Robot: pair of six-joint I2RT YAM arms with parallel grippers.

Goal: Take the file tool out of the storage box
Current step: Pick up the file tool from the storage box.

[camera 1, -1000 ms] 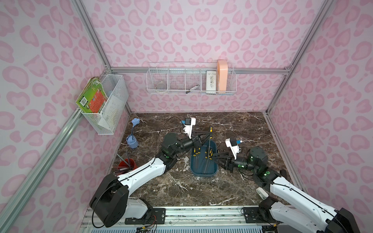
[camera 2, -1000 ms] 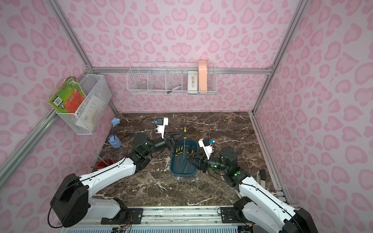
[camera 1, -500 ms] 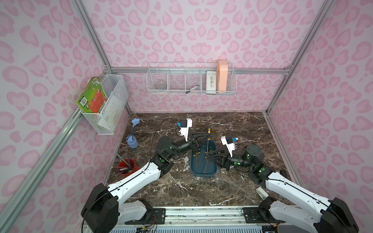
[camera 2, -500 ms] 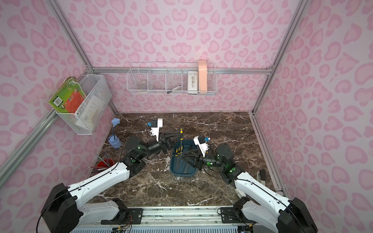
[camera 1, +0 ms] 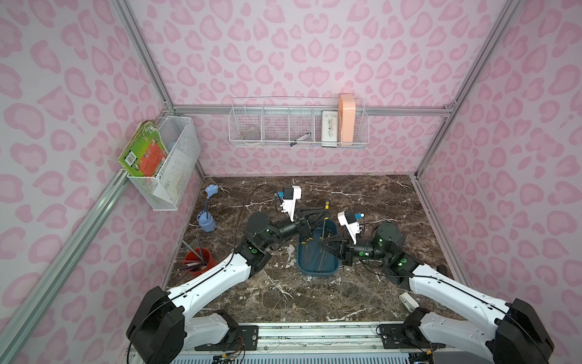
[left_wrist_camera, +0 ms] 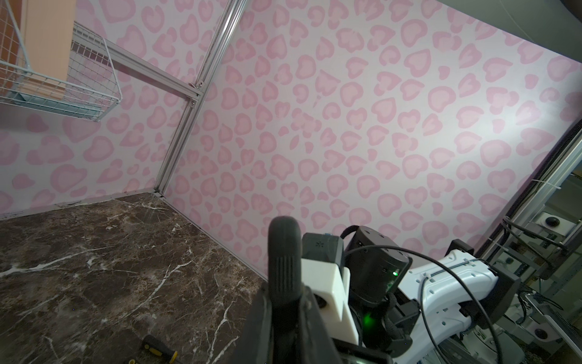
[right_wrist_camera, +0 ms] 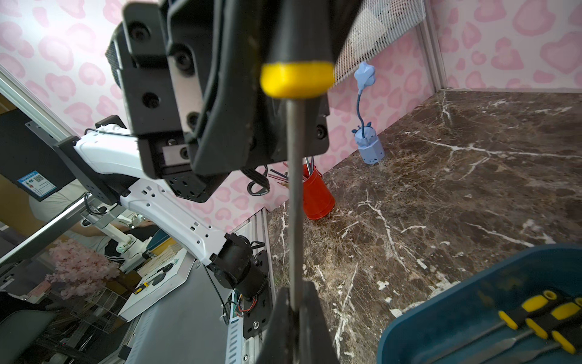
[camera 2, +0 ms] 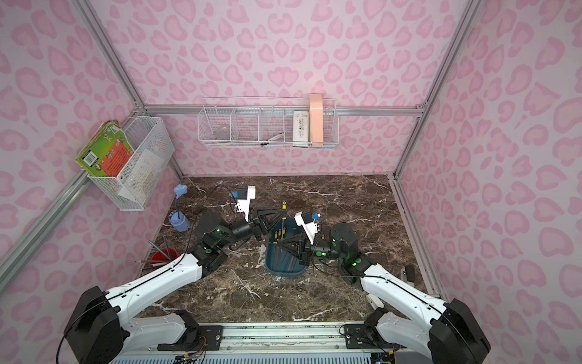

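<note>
1. On the left wall hung a white wire basket [camera 1: 178,164] with a green book [camera 1: 143,156] leaning in it. Below it, on the marble table [camera 1: 283,293], stood a blue flower-headed figure [camera 1: 206,220] and a red pen pot [camera 1: 203,259] holding pencils.
2. The left gripper [camera 1: 325,213] reached in from the left with its jaws clamped on the black handle of the file tool [right_wrist_camera: 294,189]. The left wrist view showed that handle squeezed between its fingers [left_wrist_camera: 261,315].
3. The file tool stood nearly upright above the far end of the storage box [camera 1: 318,272], handle up, with a yellow collar and a thin grey shaft pointing down. Its lower tip was hidden, so I could not tell whether it had cleared the rim.
4. The storage box sat on the table between the two arms. More black-and-yellow-handled tools [right_wrist_camera: 541,318] lay inside it.
5. The right gripper [camera 1: 319,244] came in from the right and was pinched tight on the shaft, low down. In the right wrist view its fingers [right_wrist_camera: 315,321] pressed on either side of the metal.
6. A small white object [camera 1: 408,301] lay on the table just beside the right arm.
</note>
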